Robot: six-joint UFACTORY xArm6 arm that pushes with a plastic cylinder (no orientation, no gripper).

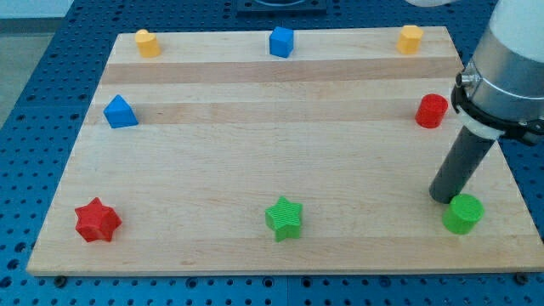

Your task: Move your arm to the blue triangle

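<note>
The blue triangle (120, 112) lies near the left edge of the wooden board (280, 161), in its upper half. My tip (442, 198) is at the view's lower right, far from the triangle. It stands just above and left of a green cylinder (463, 213), touching it or nearly so.
A blue cube (281, 42) sits at top centre. Yellow blocks sit at top left (148, 42) and top right (410, 38). A red cylinder (432, 110) is at right, a green star (285, 218) at bottom centre, a red star (97, 221) at bottom left.
</note>
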